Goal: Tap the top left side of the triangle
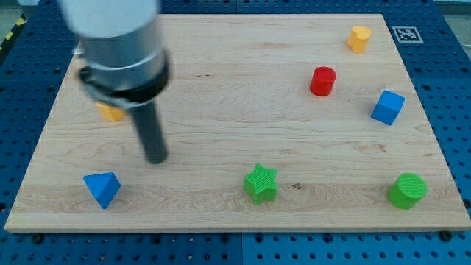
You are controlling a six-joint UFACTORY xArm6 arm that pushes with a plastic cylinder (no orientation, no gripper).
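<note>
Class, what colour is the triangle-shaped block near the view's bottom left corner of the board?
Blue. The blue triangle shows clearly in the camera view, with my tip above and to its right.

The tabletop [221,96] is pale, matt, grained wood. The green star [261,182] looks ridged and matt; the rod [152,136] is smooth, dark.

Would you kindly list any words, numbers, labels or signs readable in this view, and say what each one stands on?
No readable words or numbers anywhere.
Black-and-white square marker: a coded pattern, not text, at the wooden board's top right corner.
Yellow-and-black striped tape: at the view's left edge, no lettering.
The blocks carry no markings.
</note>
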